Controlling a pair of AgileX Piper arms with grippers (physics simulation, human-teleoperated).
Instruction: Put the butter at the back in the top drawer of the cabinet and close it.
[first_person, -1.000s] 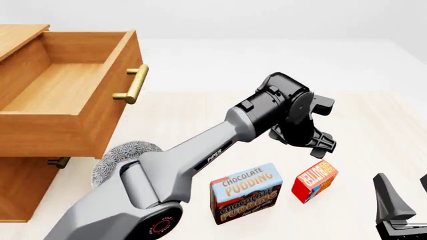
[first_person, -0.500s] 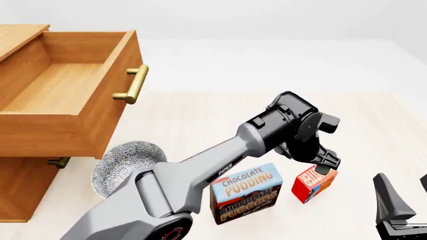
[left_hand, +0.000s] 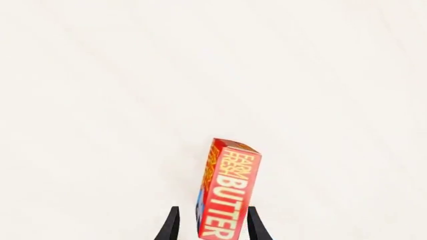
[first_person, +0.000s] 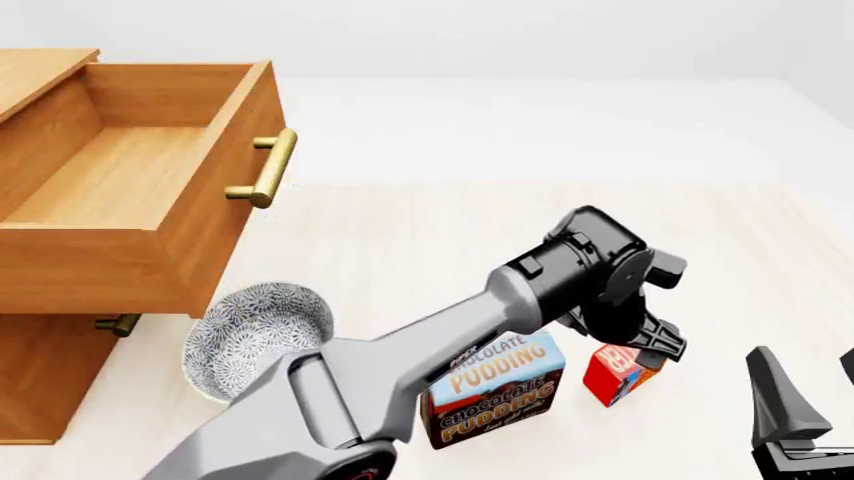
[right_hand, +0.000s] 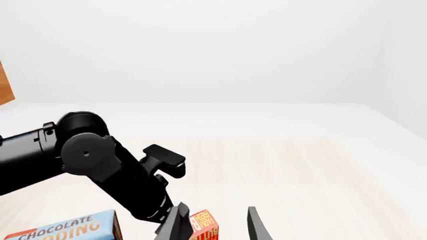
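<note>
Left gripper (left_hand: 211, 225) spread, fingers straddling butter (left_hand: 227, 192), not clamped. Right gripper (right_hand: 213, 222) released. Drawer (first_person: 127, 180) open at 10 o'clock.

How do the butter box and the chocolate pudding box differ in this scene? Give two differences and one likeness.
The butter is red and smaller; the pudding box is blue-and-brown and larger. The left gripper sits over the butter, only the forearm over the pudding box. Both stand on the table.
</note>
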